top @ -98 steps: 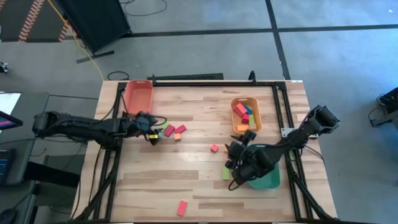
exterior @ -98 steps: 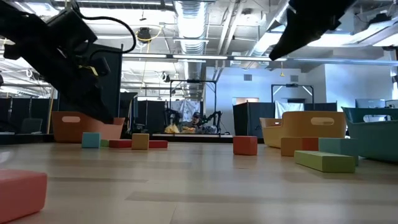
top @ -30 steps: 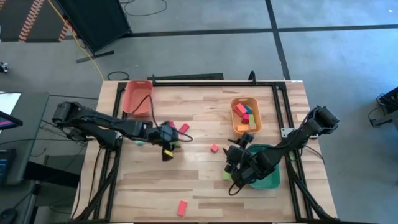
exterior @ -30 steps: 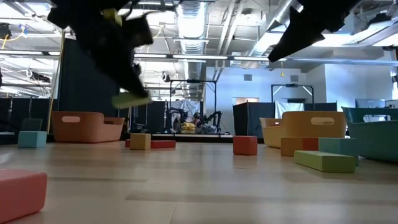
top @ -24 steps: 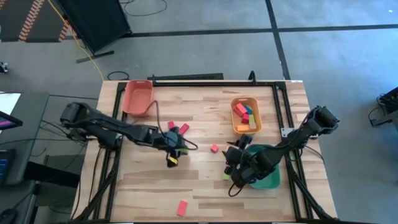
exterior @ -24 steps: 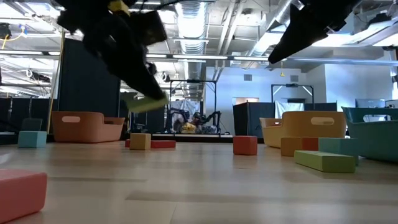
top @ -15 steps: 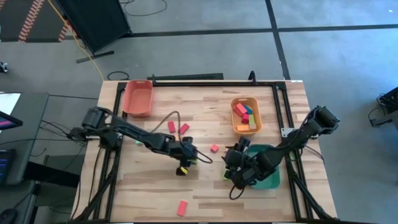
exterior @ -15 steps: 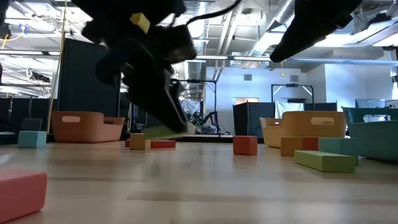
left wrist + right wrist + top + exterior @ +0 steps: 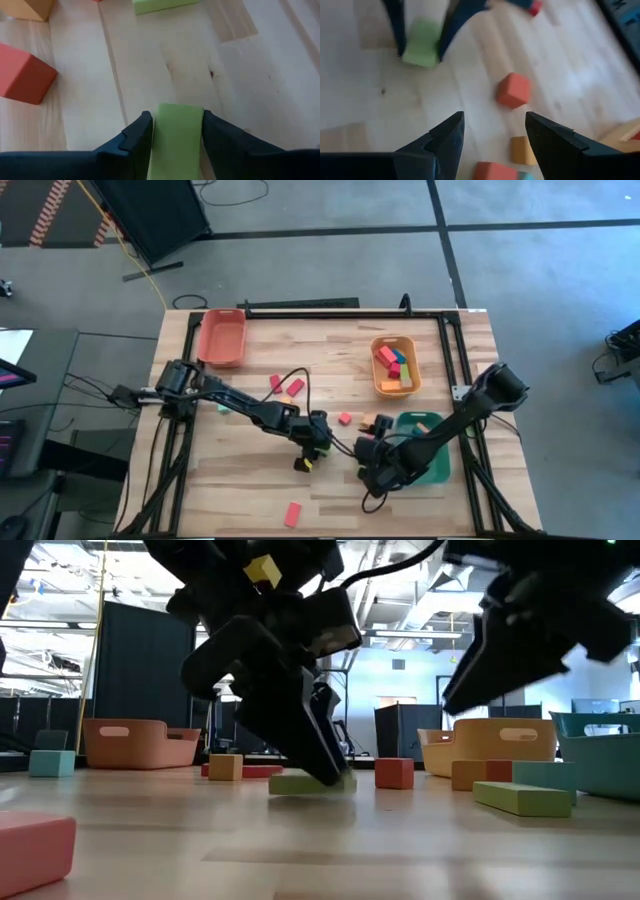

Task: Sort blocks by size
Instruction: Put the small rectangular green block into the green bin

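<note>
My left gripper (image 9: 177, 117) stands near the table's middle (image 9: 328, 444), shut on a light green block (image 9: 178, 135) that lies on the wood (image 9: 312, 783). My right gripper (image 9: 495, 120) hovers open just to its right (image 9: 366, 452), with nothing between its fingers. It looks down on a red cube (image 9: 513, 90) and an orange cube (image 9: 522, 150). A longer green block (image 9: 522, 798) lies flat on the table near the green tray. Two red blocks (image 9: 285, 385) and a teal block (image 9: 222, 408) lie to the left. My left gripper pinches the green block's two long sides (image 9: 159, 125) between its two fingers. The fingers (image 9: 325, 765) slant down from the table's left side and lie along the block. The block lies flat with its underside on the table.
A red-orange tray (image 9: 222, 336) stands at the far left. An orange tray (image 9: 394, 365) with several blocks stands at the far right, and a green tray (image 9: 432, 465) sits under my right arm. A lone red block (image 9: 293, 513) lies by the near edge.
My left gripper has carried the green block from the table's left part toward the middle and down; the block, clear of the table before, now lies on the wood. My right gripper has sunk a little toward the table.
</note>
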Robot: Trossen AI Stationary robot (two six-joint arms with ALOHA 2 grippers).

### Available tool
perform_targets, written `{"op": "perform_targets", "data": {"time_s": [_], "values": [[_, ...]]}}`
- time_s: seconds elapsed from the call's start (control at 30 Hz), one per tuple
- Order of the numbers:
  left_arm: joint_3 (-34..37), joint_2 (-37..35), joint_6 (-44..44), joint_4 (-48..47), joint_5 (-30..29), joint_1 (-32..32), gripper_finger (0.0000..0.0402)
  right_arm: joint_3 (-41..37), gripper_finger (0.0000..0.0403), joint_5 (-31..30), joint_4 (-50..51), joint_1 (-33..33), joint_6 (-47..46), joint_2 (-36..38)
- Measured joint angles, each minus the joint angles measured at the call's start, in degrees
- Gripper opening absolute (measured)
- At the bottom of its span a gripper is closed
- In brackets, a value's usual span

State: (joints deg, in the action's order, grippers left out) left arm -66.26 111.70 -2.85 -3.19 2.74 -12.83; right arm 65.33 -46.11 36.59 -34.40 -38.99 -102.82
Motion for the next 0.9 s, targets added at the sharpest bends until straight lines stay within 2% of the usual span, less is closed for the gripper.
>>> {"op": "perform_targets", "data": {"time_s": [0.17,0.37,0.73,0.9], "values": [[-0.02,-0.20,-1.13,0.05,-0.02,0.18,0.0189,-0.01,0.0249,4.33,-5.94,1.32,3.55,-2.50],[-0.04,-2.27,-2.14,-2.24,-1.12,0.18,0.0204,-0.03,0.0249,8.59,-14.43,3.48,7.00,-3.50],[-0.04,-13.29,-1.00,-23.65,-13.22,-0.33,0.0205,0.05,0.0249,12.82,-26.39,6.04,4.96,-6.43],[3.22,-16.85,1.04,-26.62,-15.06,-1.08,0.0206,0.08,0.0249,14.79,-30.37,7.24,5.00,-10.13]]}}
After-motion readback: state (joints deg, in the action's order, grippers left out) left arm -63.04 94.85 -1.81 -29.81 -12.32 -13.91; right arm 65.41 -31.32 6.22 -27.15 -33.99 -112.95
